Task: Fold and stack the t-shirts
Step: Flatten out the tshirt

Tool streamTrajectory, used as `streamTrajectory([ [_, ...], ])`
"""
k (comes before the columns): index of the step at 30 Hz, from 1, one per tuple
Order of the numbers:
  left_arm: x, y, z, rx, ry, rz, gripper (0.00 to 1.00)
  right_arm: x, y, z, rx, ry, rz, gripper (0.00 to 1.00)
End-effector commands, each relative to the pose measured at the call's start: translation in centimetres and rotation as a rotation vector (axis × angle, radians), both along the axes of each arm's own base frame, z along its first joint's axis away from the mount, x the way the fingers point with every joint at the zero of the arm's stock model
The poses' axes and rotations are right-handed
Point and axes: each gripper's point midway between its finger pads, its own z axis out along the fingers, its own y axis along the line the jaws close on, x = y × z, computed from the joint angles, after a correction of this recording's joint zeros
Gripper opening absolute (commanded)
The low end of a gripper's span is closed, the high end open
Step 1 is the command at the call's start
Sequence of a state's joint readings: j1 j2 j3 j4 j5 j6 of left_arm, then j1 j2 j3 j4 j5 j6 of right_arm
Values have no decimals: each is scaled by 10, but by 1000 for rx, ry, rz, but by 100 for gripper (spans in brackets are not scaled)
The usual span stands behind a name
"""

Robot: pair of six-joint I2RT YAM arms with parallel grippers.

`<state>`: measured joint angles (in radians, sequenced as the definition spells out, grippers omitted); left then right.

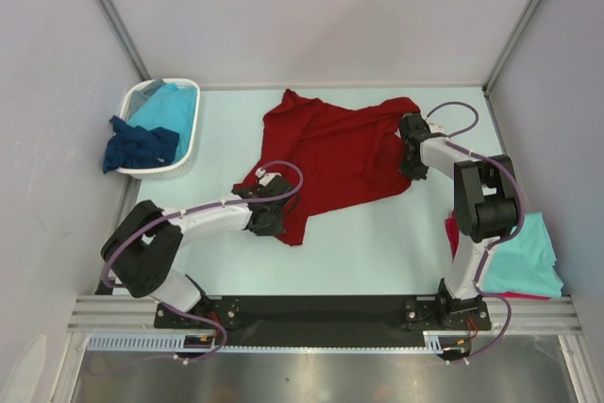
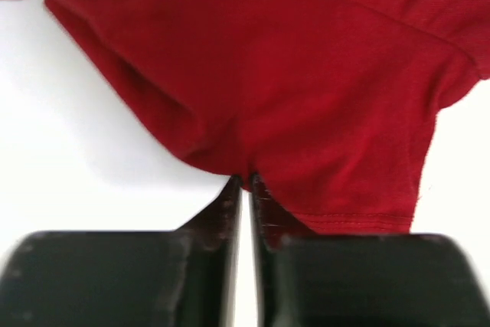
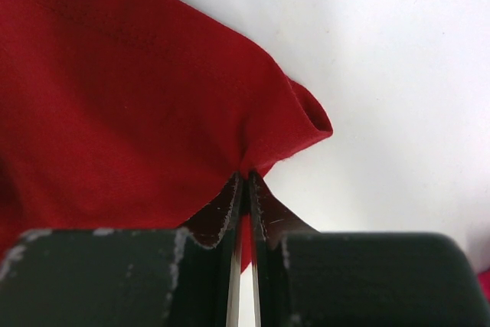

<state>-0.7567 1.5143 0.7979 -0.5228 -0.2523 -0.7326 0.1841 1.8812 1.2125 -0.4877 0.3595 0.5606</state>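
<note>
Because the dark red t-shirt (image 1: 330, 153) is soft, light cloth that will sag and slide unless caught at a hem or corner, edge pinches seem right; it lies rumpled in the middle of the table (image 1: 377, 252); the left gripper (image 2: 245, 181), jaws almost together, nips its near-left edge; the right gripper (image 3: 245, 178), likewise nearly closed, pinches its right corner.

At four o'clock the right arm (image 1: 481, 200) hides part of the turquoise t-shirt (image 1: 530, 254); the red t-shirt (image 1: 451, 235) beneath barely shows.
</note>
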Motion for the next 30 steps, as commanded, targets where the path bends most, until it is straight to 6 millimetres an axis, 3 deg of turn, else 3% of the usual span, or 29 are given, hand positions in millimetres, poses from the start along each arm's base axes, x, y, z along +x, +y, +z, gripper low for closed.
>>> streamTrajectory([
  [1, 16, -4, 4, -6, -23, 8, 5, -10, -6, 1, -19, 20, -10, 9],
  [3, 20, -3, 7, -3, -28, 11, 0, -11, -6, 2, -21, 20, -8, 9],
  [7, 25, 9, 16, 21, -62, 38, 0, -14, -8, 6, -25, 18, -18, 6],
  [8, 25, 12, 19, 25, -67, 45, 0, -15, -8, 9, -28, 16, -22, 0],
  [17, 31, 74, 50, 83, -103, 207, 0, -44, 3, 30, -100, 17, -30, 0],
  [20, 29, 86, 55, 94, -106, 233, 0, -55, 6, 37, -106, 16, -35, 0],
  [30, 21, 83, 86, 24, -114, 266, 0, -100, 5, 62, -111, 3, -38, 0],
])
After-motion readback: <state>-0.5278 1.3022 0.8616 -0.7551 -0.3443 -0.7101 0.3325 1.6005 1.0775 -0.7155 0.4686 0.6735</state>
